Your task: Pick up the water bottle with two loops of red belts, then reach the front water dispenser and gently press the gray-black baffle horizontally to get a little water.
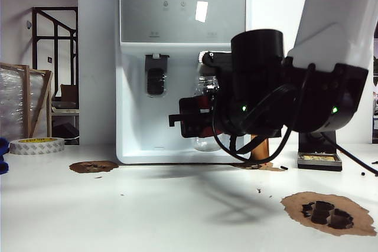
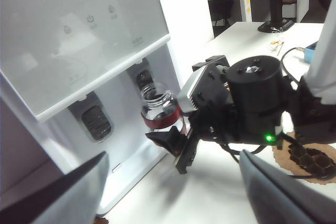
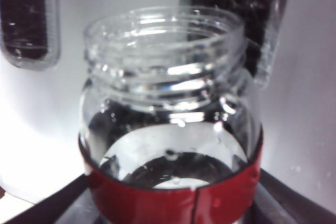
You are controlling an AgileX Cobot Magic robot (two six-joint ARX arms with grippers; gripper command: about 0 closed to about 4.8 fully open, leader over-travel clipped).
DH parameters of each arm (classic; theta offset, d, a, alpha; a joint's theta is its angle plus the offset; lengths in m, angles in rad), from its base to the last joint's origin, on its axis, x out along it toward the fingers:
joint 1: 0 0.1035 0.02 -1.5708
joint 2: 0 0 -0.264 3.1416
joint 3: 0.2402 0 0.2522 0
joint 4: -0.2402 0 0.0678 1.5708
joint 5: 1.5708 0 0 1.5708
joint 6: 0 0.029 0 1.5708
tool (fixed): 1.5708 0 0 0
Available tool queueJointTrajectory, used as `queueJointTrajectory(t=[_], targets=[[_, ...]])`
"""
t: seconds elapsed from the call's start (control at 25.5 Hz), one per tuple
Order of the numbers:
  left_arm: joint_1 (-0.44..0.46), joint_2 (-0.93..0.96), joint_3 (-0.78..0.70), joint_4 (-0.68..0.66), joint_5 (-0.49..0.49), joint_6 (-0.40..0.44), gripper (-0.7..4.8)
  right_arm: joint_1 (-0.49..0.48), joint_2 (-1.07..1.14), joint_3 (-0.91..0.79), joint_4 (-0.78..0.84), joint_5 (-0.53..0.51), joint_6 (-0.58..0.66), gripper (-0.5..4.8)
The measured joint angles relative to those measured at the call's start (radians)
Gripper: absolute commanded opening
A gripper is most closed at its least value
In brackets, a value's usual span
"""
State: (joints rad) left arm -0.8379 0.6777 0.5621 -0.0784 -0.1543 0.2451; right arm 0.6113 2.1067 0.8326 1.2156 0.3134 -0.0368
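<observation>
The right gripper (image 1: 189, 123) sits just right of centre in the exterior view, pointing toward the white water dispenser (image 1: 136, 128) that fills the middle of the frame; its jaws are clamped around the lower body of the water bottle (image 1: 207, 95), which stands upright between them with its open mouth up. From the right wrist camera the bottle (image 3: 168, 103) fills the centre of the frame, clear glass with a threaded neck and a red band (image 3: 173, 200) low on its body, the dark fingers (image 3: 47, 205) pressing against that band from both sides. The gray-black baffle (image 3: 262, 19) shows in the upper right of that frame, directly behind the bottle's rim; whether rim and baffle touch cannot be told. The other paddle (image 3: 29, 14) is at the upper left, well apart from the bottle. In the left wrist view the bottle (image 2: 160, 108) is at centre, inside the dispenser's recessed bay. The left gripper (image 2: 173, 203) lies at the bottom of that frame, its two fingers spread wide with nothing between them, well back from the bottle.
</observation>
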Motion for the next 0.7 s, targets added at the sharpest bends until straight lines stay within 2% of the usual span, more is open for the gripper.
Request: queueJointTrajectory(t=[0.35,0.7], targets=[[0.0,0.0,0.0,-0.01,0.0,0.0,4.0,-0.049,0.013,0.008,0.029,0.005,0.036,1.56],[0.0,0.0,0.0,-0.01,0.0,0.0,4.0,-0.051,0.015,0.028,0.013,-0.019,0.034,1.55]])
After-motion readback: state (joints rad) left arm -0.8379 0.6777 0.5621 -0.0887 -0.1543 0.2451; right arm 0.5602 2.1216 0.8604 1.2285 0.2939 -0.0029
